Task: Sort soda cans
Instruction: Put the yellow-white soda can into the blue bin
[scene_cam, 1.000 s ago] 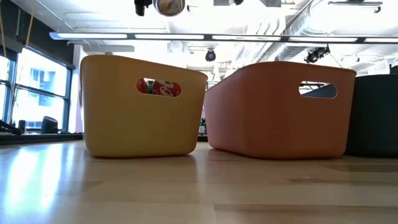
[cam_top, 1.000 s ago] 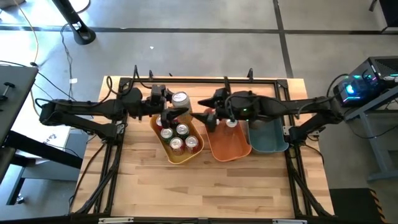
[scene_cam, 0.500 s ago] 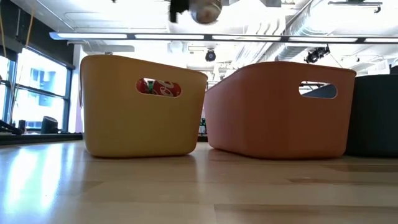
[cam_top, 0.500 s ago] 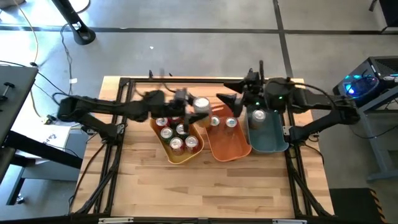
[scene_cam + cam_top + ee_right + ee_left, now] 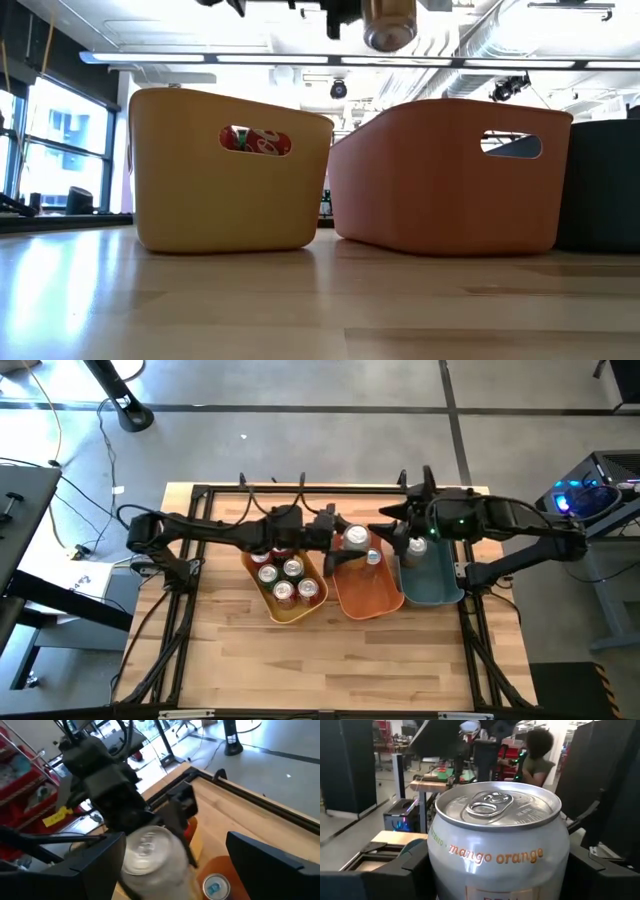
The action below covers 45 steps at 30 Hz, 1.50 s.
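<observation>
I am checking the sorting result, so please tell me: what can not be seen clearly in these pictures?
- Low view: the yellow bin wall hides its cans; only a red patch shows through the handle slot.
- Low view: the top edge cuts off the left tool above its mango orange can.
- High view: the right tool covers part of the teal bin.
- High view: labels of the red cans are too small to read.

Held can (image 5: pixel 355 539) hangs over middle bin (image 5: pixel 372 601) (three abreast).

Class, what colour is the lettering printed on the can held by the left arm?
Orange lettering on a silver can, reading "mango orange"; the left wrist view shows it best.
</observation>
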{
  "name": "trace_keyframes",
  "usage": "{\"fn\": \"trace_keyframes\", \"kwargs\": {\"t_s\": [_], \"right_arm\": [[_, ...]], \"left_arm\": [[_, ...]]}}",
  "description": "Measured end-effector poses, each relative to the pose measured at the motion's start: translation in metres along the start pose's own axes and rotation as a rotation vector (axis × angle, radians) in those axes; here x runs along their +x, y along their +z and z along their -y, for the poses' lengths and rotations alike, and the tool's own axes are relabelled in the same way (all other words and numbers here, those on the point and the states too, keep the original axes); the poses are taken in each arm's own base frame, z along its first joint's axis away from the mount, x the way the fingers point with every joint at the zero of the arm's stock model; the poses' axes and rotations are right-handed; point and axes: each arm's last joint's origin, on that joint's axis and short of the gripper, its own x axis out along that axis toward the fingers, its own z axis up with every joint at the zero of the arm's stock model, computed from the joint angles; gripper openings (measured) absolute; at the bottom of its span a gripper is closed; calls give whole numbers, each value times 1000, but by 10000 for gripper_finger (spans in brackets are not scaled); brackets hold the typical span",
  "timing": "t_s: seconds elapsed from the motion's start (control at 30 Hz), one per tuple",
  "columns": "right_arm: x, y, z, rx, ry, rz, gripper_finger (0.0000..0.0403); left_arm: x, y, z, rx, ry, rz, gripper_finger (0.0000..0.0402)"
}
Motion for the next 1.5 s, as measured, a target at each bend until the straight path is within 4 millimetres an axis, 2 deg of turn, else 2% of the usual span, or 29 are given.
{"fn": "trace_keyframes", "kwargs": {"t_s": [0.2, 0.37, 0.57, 0.7, 0.8, 1.1, 1.33, 1.43, 1.5], "right_arm": [[19, -11, 0, 16, -59, -84, 339], [42, -22, 4, 53, -149, -165, 339], [59, -32, 16, 99, -301, -223, 339], [68, -31, 13, 121, -249, -229, 339], [74, -32, 10, 151, -224, -233, 339], [93, -48, 14, 213, -305, -329, 339], [95, -48, 14, 219, -316, -318, 338], [95, -49, 14, 219, -319, -321, 322], [95, -49, 14, 207, -329, -318, 292]], "left_arm": [[18, -29, -9, -14, 21, -97, 272], [21, -22, -8, 12, 21, -55, 272], [21, -35, -13, 78, 101, -155, 272], [20, -39, -18, 87, 112, -193, 272], [21, -43, -20, 85, 115, -214, 272], [21, -43, -21, 114, 138, -217, 272], [21, -43, -18, 122, 133, -219, 272], [21, -43, -18, 122, 133, -213, 272], [22, -43, -18, 124, 136, -210, 272]]}}
